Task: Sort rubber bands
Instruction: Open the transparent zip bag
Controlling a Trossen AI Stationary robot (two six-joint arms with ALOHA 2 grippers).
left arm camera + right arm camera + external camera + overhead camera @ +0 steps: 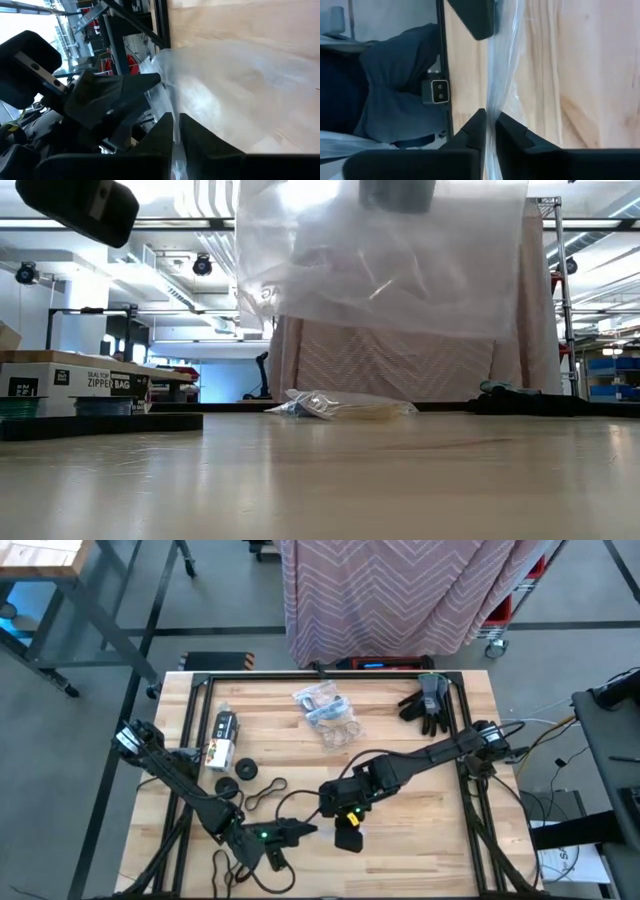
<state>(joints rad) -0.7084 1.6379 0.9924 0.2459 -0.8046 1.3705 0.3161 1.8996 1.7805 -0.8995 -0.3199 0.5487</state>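
A clear plastic bag (380,270) hangs above the table's near middle, held between both grippers. My left gripper (308,830) comes in from the left and my right gripper (343,832) from the right; each is shut on the bag. Loose black rubber bands (265,792) lie flat on the wood at the near left, on either side of my left arm. More bands, blue among them, sit inside crinkled clear bags (325,712) lying at the far middle. My left gripper pinches the bag's film (173,145) between its two fingers, coming nearly level from the table's left. The bag (235,85) spreads away beyond the fingertips. My right gripper pinches a thin gathered edge of the film (491,107) between its two fingers, slanting down from the right. The bag (502,60) runs on from the fingertips toward the other gripper's finger (475,17). Its lower edge (400,330) hangs clear of the table.
A box of zipper bags (222,738) and two small black round things (240,776) lie at the left middle. Dark grey gloves (428,705) rest at the far right. A black frame (470,790) edges the table. Bare wood lies at the near right.
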